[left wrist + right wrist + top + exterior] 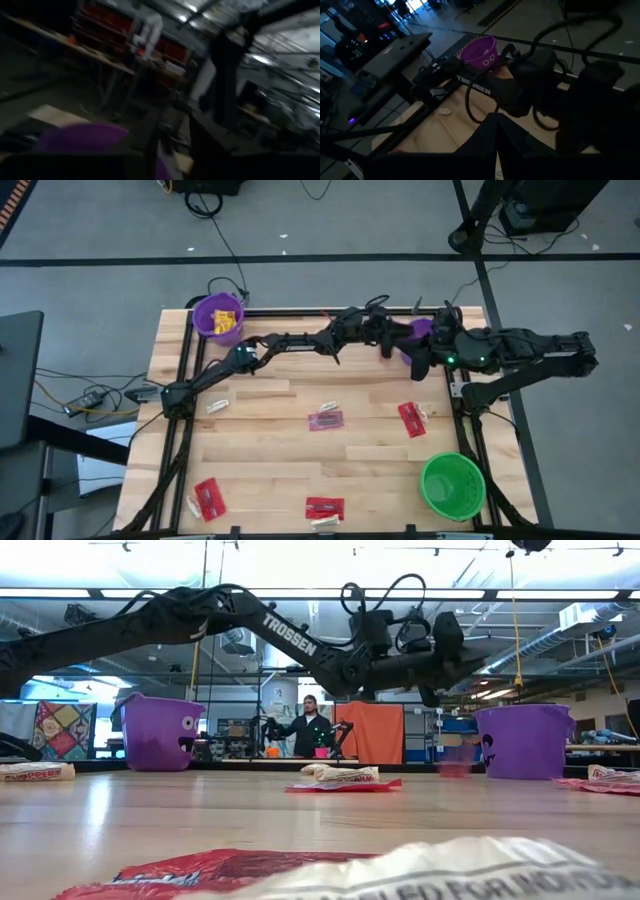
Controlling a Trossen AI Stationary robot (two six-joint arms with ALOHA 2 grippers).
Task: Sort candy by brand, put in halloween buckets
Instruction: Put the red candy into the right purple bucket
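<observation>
- Left claw [388, 345]: raised at the counter's [260, 450] far edge, just beside the far-right purple bucket [418, 330]; jaws look part-open, and whether it holds anything cannot be told.
- Right claw [420, 366]: closed, empty as far as can be seen, touching-near the same bucket.
- Candy: pink wrapper [326, 420] lies mid-counter, long axis across; red wrapper [411, 419] sits nearer the right arm.
- Green bucket [452, 485]: near right corner.
</observation>
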